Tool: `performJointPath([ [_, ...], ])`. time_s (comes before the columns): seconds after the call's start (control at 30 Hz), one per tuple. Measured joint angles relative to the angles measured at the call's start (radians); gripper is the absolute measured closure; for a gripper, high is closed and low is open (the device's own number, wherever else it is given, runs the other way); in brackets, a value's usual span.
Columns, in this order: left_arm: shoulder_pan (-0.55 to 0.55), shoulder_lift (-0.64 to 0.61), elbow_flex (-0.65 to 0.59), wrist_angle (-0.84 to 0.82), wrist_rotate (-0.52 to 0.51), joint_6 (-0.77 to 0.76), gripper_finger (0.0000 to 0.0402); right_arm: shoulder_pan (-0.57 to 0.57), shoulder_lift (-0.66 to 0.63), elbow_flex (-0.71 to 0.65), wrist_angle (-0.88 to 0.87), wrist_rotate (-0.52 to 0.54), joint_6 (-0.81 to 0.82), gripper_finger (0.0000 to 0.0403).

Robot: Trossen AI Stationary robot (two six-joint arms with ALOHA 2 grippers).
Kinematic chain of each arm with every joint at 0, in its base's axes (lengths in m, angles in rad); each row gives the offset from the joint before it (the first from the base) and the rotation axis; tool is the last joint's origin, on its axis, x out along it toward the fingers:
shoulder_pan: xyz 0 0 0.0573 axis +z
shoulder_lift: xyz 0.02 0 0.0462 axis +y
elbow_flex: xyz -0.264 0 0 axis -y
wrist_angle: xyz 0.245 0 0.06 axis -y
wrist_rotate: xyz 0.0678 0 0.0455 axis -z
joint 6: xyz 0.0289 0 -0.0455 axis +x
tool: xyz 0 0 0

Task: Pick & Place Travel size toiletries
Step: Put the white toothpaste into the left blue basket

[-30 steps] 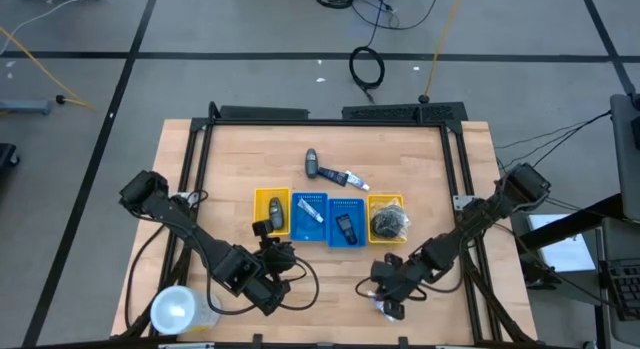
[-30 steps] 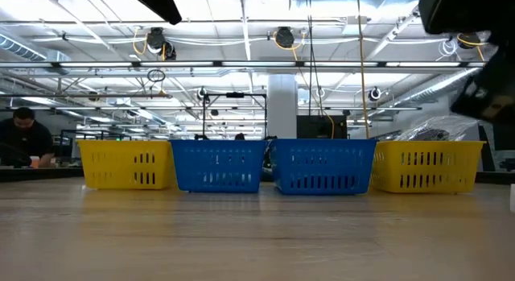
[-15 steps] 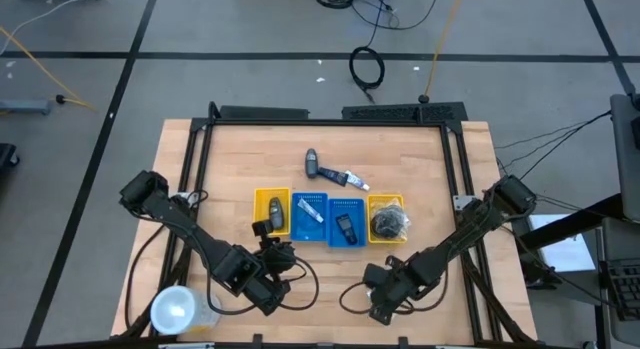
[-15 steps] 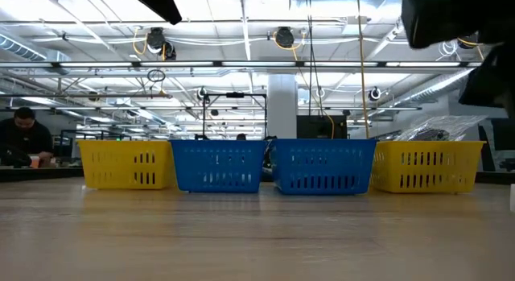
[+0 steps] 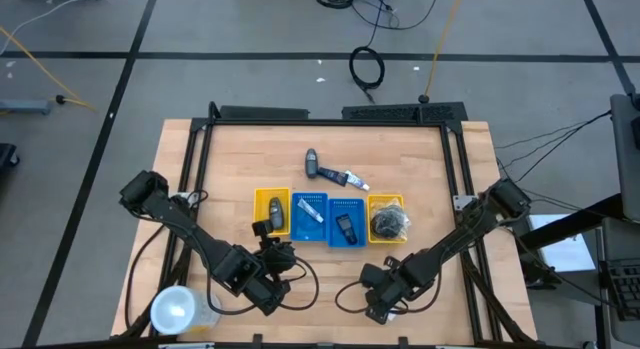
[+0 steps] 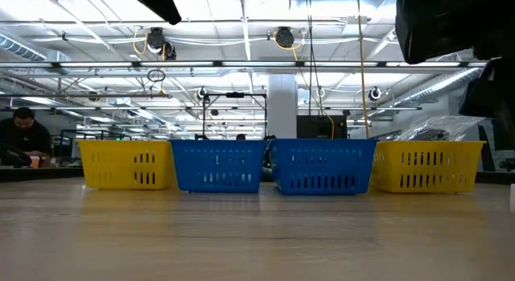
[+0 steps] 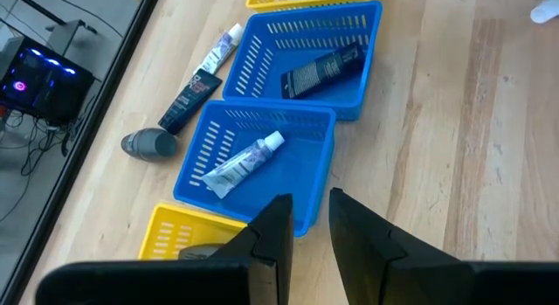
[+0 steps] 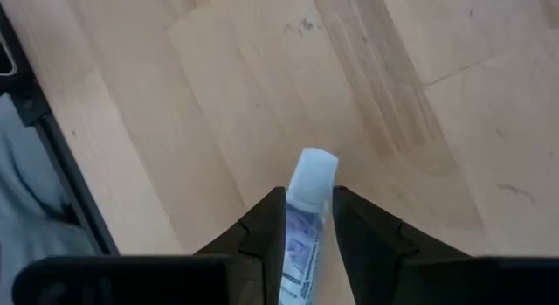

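From above, four slotted plastic trays [image 5: 329, 218], yellow and blue, sit in a row mid-table. Some toiletries already lie in them, while a dark bottle [image 5: 312, 164] and tube remain loose toward the far edge.

The left gripper [image 7: 306, 219] hangs above the trays, fingers slightly apart, empty.

The right gripper [image 8: 301, 219] is part open around a white pale-capped tube [image 8: 306, 200] lying on bare wood near the front edge, probably about to grip it for carrying to a tray.

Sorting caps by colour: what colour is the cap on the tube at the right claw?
Pale blue cap, clearest in the right wrist view.
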Motion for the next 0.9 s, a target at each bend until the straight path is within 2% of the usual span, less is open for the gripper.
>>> performJointPath([
  [0.3, 0.000, 0.000, 0.000, 0.001, 0.000, 0.000, 0.0325, -0.008, 0.042, 0.001, 0.006, 0.002, -0.008, 0.0315],
  [0.63, 0.000, 0.000, 0.000, 0.002, 0.000, 0.000, 0.0325, -0.007, 0.051, 0.002, -0.004, 0.013, -0.047, 0.0358],
  [0.9, 0.000, 0.000, 0.000, 0.002, 0.000, 0.000, 0.0325, -0.006, 0.048, 0.001, -0.001, 0.046, -0.077, 0.0358],
])
